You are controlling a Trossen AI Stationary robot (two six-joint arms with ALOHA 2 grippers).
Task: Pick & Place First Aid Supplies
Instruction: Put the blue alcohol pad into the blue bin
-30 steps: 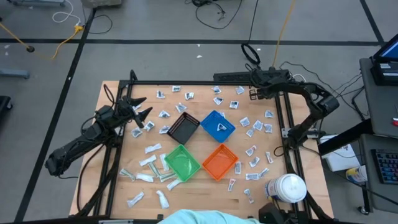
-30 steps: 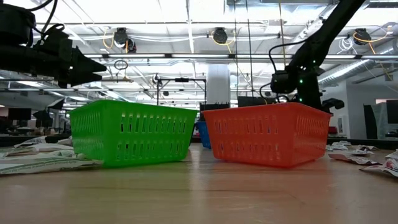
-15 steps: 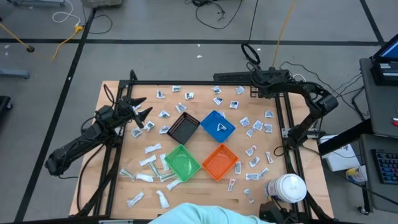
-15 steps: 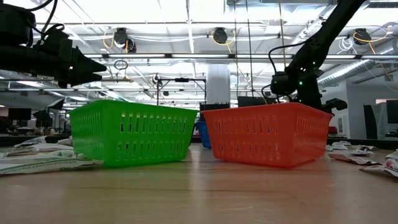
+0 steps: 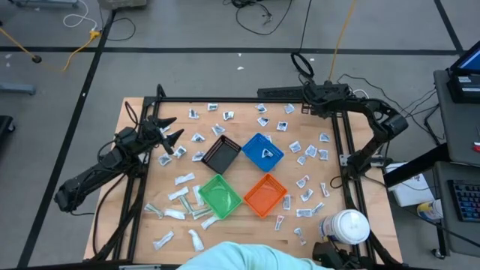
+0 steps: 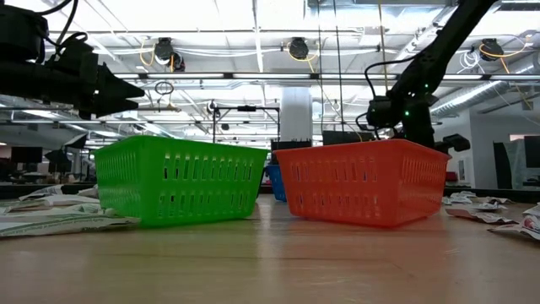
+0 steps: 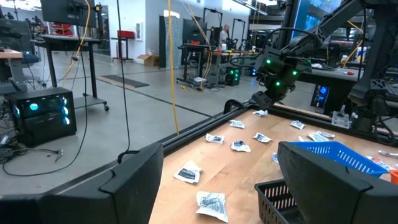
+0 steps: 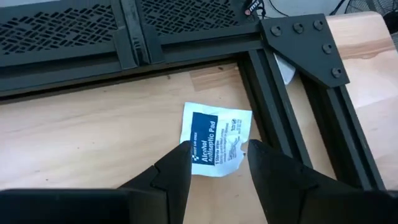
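Pale matt wooden table top (image 8: 81,137) with visible grain, matt black metal frame rail (image 8: 298,112) with bolted corner plate, perforated black metal panel (image 8: 62,28), glossy paper alcohol pad packet (image 8: 214,140), slotted plastic green bin (image 6: 177,179), orange bin (image 6: 363,181)

Four bins (image 5: 241,175) clustered mid-table; packets (image 5: 303,182) scattered around them (jar (image 5: 346,226) at near right corner).

"Alcohol Antiseptic Pad" on white packet (image 8: 214,141)
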